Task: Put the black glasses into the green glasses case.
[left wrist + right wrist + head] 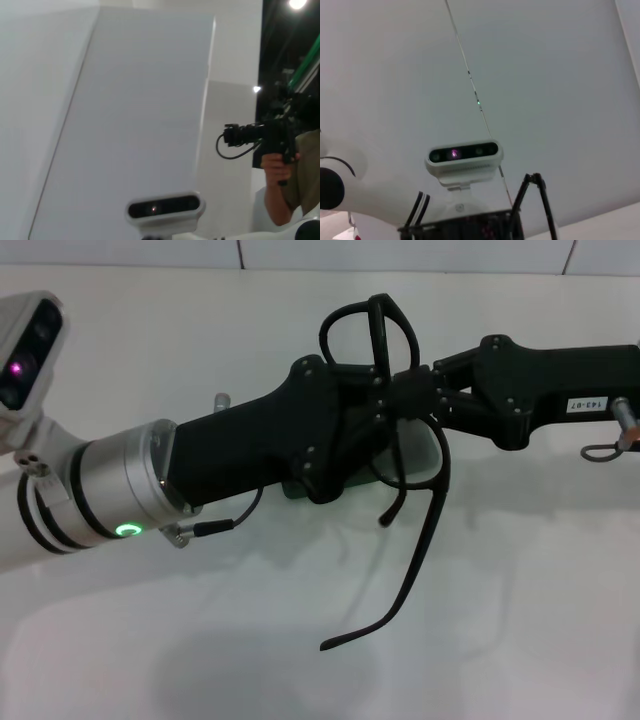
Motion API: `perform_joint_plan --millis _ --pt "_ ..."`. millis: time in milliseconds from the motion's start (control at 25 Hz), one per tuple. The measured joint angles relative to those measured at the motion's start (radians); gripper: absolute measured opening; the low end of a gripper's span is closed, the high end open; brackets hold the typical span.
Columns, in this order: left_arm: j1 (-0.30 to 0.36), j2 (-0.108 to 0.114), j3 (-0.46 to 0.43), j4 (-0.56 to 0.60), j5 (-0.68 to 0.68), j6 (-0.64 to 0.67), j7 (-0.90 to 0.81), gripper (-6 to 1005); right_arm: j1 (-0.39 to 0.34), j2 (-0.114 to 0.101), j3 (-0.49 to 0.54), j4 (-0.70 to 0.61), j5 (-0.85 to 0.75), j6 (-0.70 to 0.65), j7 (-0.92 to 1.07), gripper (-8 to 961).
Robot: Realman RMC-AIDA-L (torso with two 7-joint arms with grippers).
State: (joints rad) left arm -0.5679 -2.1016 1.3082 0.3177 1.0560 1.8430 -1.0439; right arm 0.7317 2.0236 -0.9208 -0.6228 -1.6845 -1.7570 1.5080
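The black glasses (382, 328) hang in the air at the middle of the head view, lenses up and both temple arms dangling, the longer one (425, 540) reaching down toward the table. My right gripper (405, 390) comes in from the right and is shut on the frame. My left gripper (365, 415) comes in from the left and meets the glasses at the same spot. The green glasses case (291, 487) lies on the table under the two grippers, and only small edges of it show. In the right wrist view a thin black piece of the glasses (543, 200) sticks up.
A white tabletop (200, 640) spreads all around, with a tiled wall (400, 252) behind it. Each wrist view faces the other arm's wrist camera. A person holding a camera (280, 165) stands off to one side in the left wrist view.
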Motion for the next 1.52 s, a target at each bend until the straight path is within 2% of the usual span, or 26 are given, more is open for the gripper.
perform_joint_plan --millis 920,1200,1360,1520 --pt "0.004 -0.001 0.000 -0.012 -0.008 -0.046 0.008 29 -0.009 -0.002 -0.004 -0.001 0.028 -0.018 -0.012 56" --pt "0.034 0.001 0.000 -0.008 -0.014 0.054 0.076 29 -0.051 -0.009 0.000 -0.029 0.054 0.000 -0.051 55" --pt "0.055 0.006 -0.001 -0.003 -0.021 0.069 0.079 30 -0.107 -0.012 0.036 -0.102 0.157 -0.066 -0.054 56" --pt "0.060 0.008 0.009 -0.001 0.003 0.079 0.094 30 -0.160 -0.010 0.080 -0.175 0.365 -0.167 -0.054 55"
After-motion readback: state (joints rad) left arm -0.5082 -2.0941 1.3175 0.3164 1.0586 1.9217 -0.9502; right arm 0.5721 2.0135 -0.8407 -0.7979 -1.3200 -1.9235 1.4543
